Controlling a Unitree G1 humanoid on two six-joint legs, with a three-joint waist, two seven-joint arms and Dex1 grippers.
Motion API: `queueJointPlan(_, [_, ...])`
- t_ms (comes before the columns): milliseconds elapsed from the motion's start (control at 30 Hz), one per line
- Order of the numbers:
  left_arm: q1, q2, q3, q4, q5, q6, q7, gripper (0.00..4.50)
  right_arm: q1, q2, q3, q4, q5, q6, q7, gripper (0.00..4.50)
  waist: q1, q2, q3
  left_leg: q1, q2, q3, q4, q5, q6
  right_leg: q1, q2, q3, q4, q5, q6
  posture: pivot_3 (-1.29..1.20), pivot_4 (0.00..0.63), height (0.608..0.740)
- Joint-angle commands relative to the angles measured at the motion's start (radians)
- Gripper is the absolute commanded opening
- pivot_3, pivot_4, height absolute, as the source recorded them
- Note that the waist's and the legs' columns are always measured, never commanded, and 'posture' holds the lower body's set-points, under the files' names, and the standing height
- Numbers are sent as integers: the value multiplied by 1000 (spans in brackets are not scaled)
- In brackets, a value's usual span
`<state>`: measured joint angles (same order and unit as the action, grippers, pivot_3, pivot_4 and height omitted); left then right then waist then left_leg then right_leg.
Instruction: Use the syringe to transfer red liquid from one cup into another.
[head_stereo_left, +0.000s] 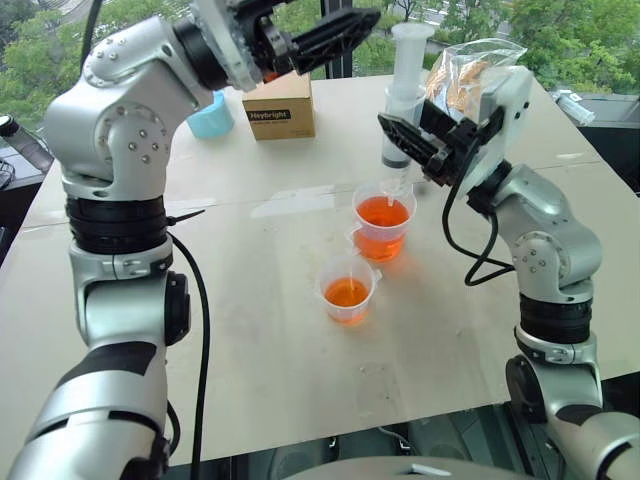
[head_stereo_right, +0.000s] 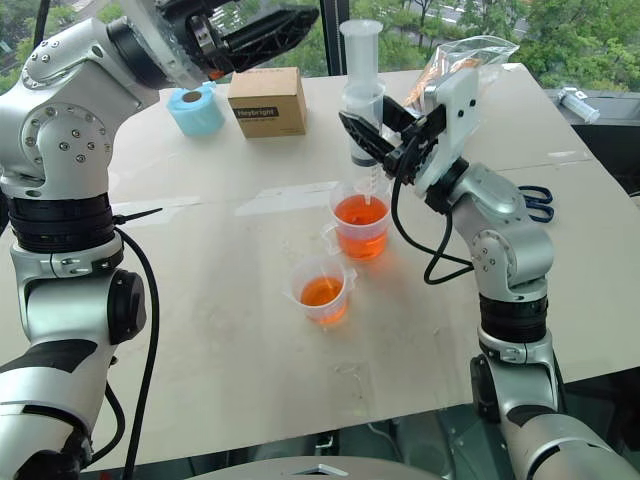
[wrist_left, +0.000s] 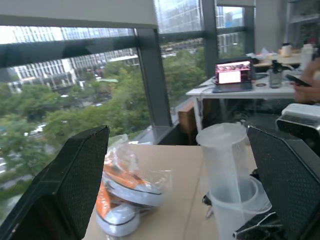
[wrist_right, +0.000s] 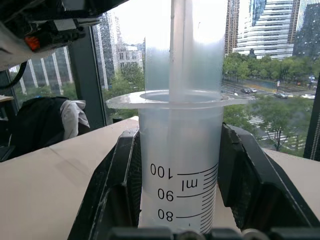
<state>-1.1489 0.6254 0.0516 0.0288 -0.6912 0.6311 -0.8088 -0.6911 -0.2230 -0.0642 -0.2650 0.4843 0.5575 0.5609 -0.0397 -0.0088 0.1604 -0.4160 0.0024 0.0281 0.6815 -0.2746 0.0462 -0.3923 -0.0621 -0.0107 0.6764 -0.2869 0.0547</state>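
Step in hand, as judged: drawing liquid (head_stereo_left: 383, 212) from the tall cup (head_stereo_left: 384, 222); the syringe (head_stereo_left: 402, 110) stands upright with its tip at or just inside the cup's rim, directly below the right gripper (head_stereo_left: 420, 148); the plunger is up. To do it well, the barrel should stay vertical and the tip go under the surface before the plunger is worked; the left hand should take the plunger head squarely, without pushing the barrel sideways. Right gripper: clamped on the barrel, a pad on either side at the upper graduation marks. Left gripper (head_stereo_left: 325, 38): jaws spread wide, holding nothing, level with the plunger head and just beside it. The short cup (head_stereo_left: 347, 289) stands nearer the robot, below and apart from both grippers, partly filled.
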Motion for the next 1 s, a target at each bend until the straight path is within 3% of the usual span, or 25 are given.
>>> queueJointPlan(33, [-16,-25,-17,-37,11,6,-23,4500,25,-11,39,-23,-38,-94,20,1604,0,0,0,0,0,0,0,0,0,0,0,0,0,0,0,0,150,740])
queueJointPlan(333, [-8,-117,-51,0,57,-3,-43,4500,47,-18,78,12,-80,-169,31,1604,1,0,0,0,0,0,1,0,0,0,0,1,1,0,0,0,150,740])
queueJointPlan(467, [-1,-126,-58,6,78,-8,-64,3302,46,-18,82,4,-80,-166,24,1604,0,0,0,0,0,0,1,0,0,0,0,1,1,0,0,0,150,740])
queueJointPlan(700, [25,-131,-68,-3,94,17,-91,88,48,-14,81,-6,-80,-163,5,1604,2,0,0,0,0,0,1,0,0,0,0,1,1,0,0,0,150,740])
queueJointPlan(967, [13,-149,-48,23,98,27,-84,88,50,-6,85,6,-87,-178,1,1604,2,0,0,0,0,0,1,0,0,0,0,1,1,0,0,0,150,740])
queueJointPlan(1000, [6,-151,-40,26,95,31,-82,318,52,-4,87,6,-88,-180,1,1604,2,0,0,0,0,0,1,0,0,0,0,1,1,0,0,0,150,740])
